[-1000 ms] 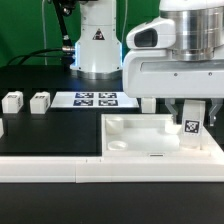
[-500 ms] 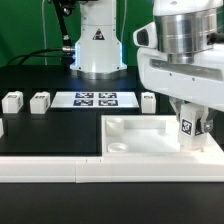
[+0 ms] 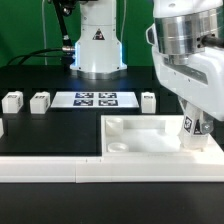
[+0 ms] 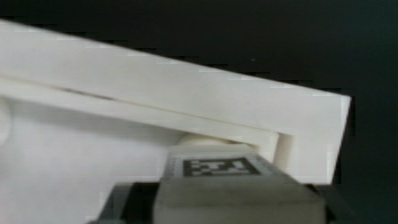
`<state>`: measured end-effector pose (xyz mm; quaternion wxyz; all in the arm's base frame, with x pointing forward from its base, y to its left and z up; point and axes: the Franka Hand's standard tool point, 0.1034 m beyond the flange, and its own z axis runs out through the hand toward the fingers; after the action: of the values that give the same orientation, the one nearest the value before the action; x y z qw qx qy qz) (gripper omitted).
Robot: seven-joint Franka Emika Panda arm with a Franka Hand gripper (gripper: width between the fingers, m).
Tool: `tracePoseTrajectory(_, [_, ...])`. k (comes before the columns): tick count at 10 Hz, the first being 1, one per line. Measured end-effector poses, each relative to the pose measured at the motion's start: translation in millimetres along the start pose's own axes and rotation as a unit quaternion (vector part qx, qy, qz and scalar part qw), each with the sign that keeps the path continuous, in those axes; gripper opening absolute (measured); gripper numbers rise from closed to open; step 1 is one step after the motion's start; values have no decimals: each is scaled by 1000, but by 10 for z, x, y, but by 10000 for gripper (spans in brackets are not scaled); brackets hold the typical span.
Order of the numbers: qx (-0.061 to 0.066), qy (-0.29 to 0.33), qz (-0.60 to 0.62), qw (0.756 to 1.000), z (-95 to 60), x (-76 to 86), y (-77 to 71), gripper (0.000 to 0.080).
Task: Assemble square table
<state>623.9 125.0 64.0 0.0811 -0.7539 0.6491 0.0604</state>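
Note:
The square table's white slab [image 3: 150,136] lies at the exterior view's right, with raised corner sockets. My gripper [image 3: 196,122] is shut on a white tagged leg [image 3: 195,127], which stands on the slab's right end, slightly tilted. In the wrist view the leg's tag [image 4: 222,165] shows just above the leg's own grey top end, against the slab's raised edge [image 4: 196,95]. Loose legs sit on the black table: two at the left [image 3: 12,101] [image 3: 40,100], one by the slab's back edge [image 3: 148,100], and part of one at the left border [image 3: 2,127].
The marker board [image 3: 95,99] lies flat at the back centre, in front of the arm's white base [image 3: 97,45]. A long white rail [image 3: 90,171] runs along the front edge, against the slab.
My arm has turned almost in place, with the leg still in the jaws. This fully uncovered the loose leg behind the slab.

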Motion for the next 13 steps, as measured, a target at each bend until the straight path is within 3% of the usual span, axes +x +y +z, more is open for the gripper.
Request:
tracePoseTrajectory(1, [0,0,-22,1000,1,-1,1,370])
tracePoseTrajectory(2, [0,0,-44,999,-1,7,0,370])
tracePoseTrajectory(3, [1,6,-140,990,-16,36,-8,506])
tracePoseTrajectory(4, [-4,24,-282,959,-55,16,-31,618])
tracePoseTrajectory(5, [-12,40,-374,926,-87,-54,-46,640])
tracePoseTrajectory(6, [-12,37,-391,920,-75,-60,-42,640])
tracePoseTrajectory(8, [-17,38,-481,876,-70,-38,-40,648])
tracePoseTrajectory(10, [-24,58,-642,764,-141,45,-136,649])
tracePoseTrajectory(11, [-18,62,-657,751,-143,48,-156,649])
tracePoseTrajectory(13, [-17,61,-637,768,-133,36,-149,607])
